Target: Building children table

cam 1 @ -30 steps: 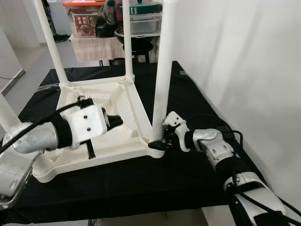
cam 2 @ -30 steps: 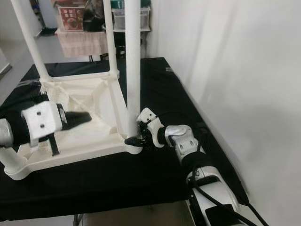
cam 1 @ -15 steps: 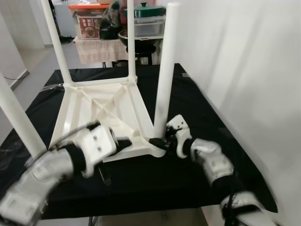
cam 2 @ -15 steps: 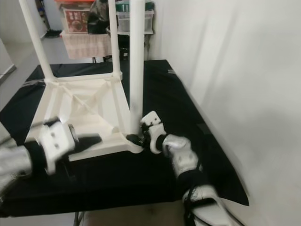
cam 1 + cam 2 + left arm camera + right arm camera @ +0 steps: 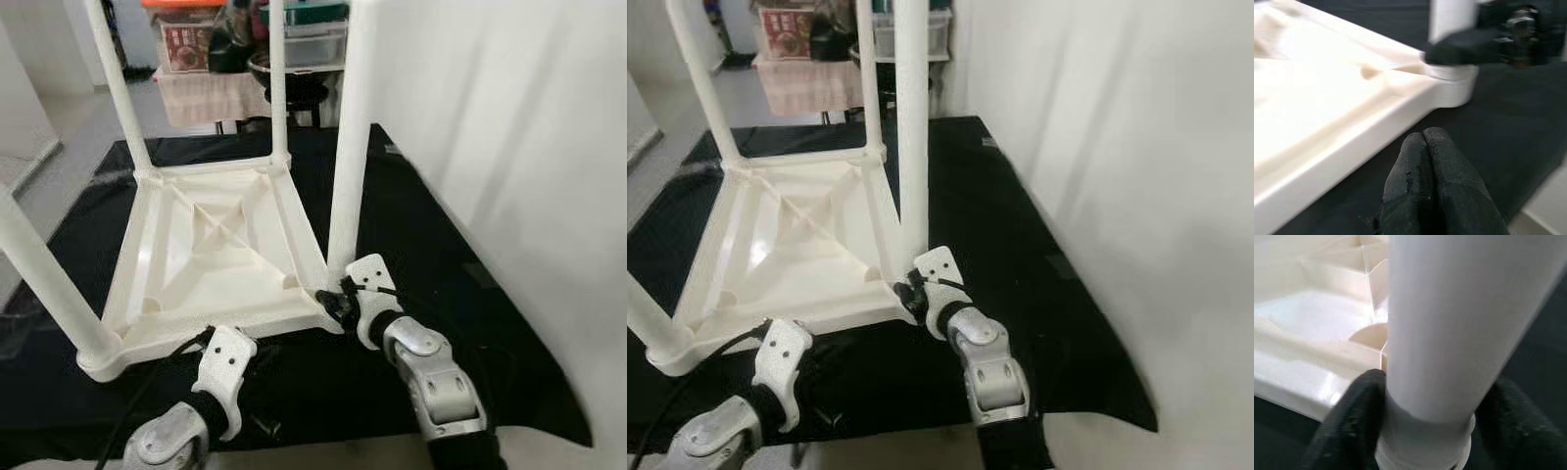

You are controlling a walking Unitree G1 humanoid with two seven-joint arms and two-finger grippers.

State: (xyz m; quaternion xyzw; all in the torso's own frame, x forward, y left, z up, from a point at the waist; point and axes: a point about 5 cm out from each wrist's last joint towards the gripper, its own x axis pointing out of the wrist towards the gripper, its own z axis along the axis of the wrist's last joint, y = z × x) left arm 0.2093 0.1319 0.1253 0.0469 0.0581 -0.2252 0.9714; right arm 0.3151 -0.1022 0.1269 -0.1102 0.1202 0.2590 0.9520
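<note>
a white plastic children's table (image 5: 211,245) is lying upside down on a black cloth (image 5: 411,225), its legs pointing up; the near-right leg (image 5: 350,147) is rising straight up from its corner socket (image 5: 331,311), long axis vertical, directly ahead of the right gripper (image 5: 338,302); that gripper is reaching in low from the robot's side of the corner, its two black fingers (image 5: 1349,426) spread to either side of the leg's base and pressing against it just above the socket collar, so it is gripping the leg where it meets the tabletop; the right arm is plainly the nearer of the two to this leg, and any seating or twisting of the leg looks likely to turn on keeping the vertical axis square to the socket.

the left gripper (image 5: 1432,183) is hovering low over the cloth just outside the table's near edge (image 5: 1352,142), its fingers pressed together with nothing between them, holding nothing and touching nothing that can be seen; the gripped corner is lying ahead of it along that edge, near but apart; the left wrist housing (image 5: 225,372) is sitting in front of the table's near rim, between the near-left leg (image 5: 44,284) and the gripped one.

two more legs are standing at the far corners; shelves with boxes and pots (image 5: 245,39) are standing beyond the cloth; a white wall (image 5: 509,147) is running along the robot's right.
</note>
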